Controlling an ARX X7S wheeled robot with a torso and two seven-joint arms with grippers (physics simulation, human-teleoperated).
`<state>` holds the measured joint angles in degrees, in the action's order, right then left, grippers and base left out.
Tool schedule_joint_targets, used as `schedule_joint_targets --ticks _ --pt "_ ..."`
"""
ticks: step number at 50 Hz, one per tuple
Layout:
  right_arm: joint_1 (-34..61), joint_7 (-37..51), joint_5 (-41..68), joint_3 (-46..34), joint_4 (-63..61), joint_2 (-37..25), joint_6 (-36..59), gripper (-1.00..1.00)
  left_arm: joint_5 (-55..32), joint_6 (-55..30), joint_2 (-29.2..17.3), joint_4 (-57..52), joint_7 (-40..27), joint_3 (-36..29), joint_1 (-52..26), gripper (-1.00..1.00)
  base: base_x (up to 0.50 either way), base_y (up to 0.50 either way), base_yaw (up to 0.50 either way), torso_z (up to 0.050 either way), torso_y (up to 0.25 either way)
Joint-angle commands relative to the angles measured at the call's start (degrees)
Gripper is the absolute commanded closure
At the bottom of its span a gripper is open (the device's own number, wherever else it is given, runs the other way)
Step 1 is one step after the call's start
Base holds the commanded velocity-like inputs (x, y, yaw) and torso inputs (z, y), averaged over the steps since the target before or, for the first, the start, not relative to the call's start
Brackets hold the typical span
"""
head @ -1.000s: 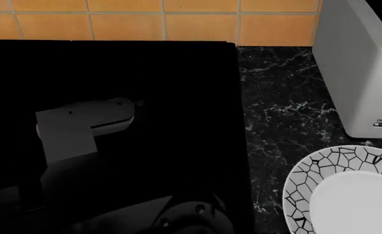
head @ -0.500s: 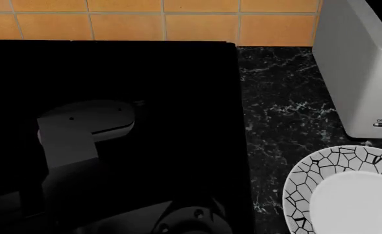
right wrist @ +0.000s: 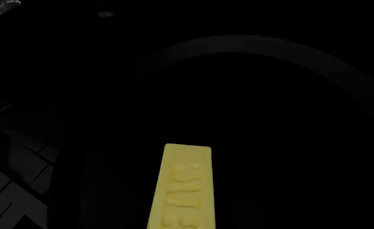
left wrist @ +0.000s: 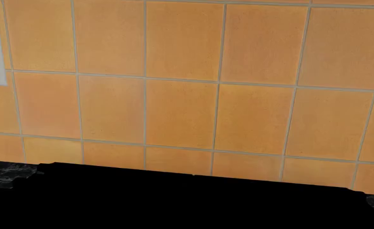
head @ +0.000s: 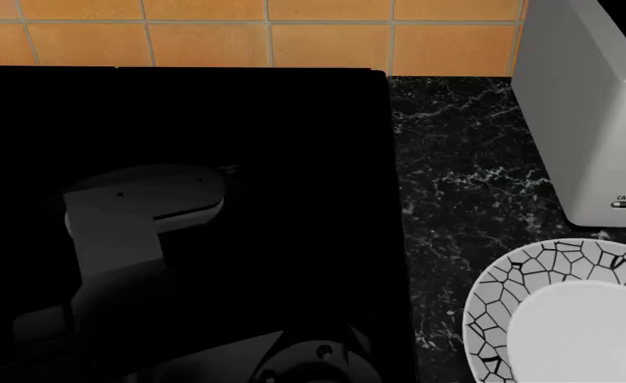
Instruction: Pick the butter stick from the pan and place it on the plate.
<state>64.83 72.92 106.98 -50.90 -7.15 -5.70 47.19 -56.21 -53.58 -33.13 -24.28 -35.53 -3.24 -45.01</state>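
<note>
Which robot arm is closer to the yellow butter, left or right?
Right. Its wrist camera looks straight down at the butter stick in the pan, very close. The left wrist camera sees mostly the orange wall tiles, no butter.

The word "CANCEL" is showing on a small button label low on the front of the grey toaster, just behind the plate.

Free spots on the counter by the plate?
Bare dark marble counter runs between the black stove and the grey toaster, back to the orange tile wall. The plate has its white centre bare. Tightest between plate and toaster.
</note>
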Motion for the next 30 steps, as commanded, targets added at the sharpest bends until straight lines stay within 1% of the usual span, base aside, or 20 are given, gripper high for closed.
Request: schedule_joint_targets --ticks 1,19,25,30 --pt "0.31 -0.71 -0.2 -0.87 -0.52 -0.13 0.67 1.0 -0.17 0.29 -0.14 -0.09 -0.06 0.17 0.39 -1.0 0.0 0.0 0.0 0.0 0.0" --pt "6.43 -0.23 0.56 -0.01 -1.95 -0.99 1.25 1.0 0.51 0.91 0.1 0.68 0.44 -0.79 0.12 -1.0 0.0 0.0 0.0 0.0 0.0" --pt "8.86 0.55 1.64 1.07 -2.3 -2.28 1.34 1.0 0.56 0.98 0.11 0.67 0.4 -0.96 0.03 -1.0 0.0 0.0 0.0 0.0 0.0" --pt "11.56 1.92 3.34 2.84 -2.96 -4.54 1.4 1.0 0.1 0.58 0.06 0.31 0.03 -0.92 -0.25 -1.0 0.0 0.0 0.0 0.0 0.0"
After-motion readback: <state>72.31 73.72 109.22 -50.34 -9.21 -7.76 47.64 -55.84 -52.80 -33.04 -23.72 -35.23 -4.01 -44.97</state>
